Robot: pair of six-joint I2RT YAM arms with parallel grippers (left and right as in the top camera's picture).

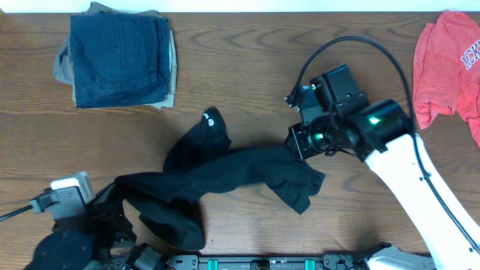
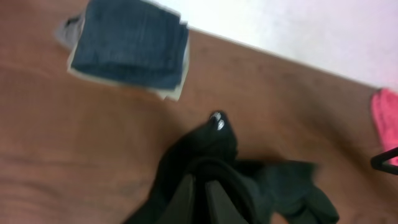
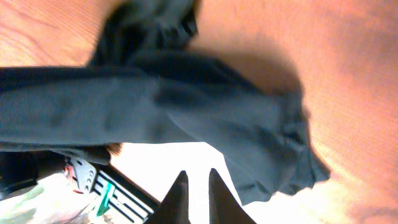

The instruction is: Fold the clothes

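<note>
The black clothes (image 1: 240,172) are laid crumpled across the front of the tabletop (image 1: 247,67), with one end pinched in the left end effector (image 2: 200,198). The right end effector (image 3: 198,194) is held over the other end, slightly spread and clear of the fabric.
</note>
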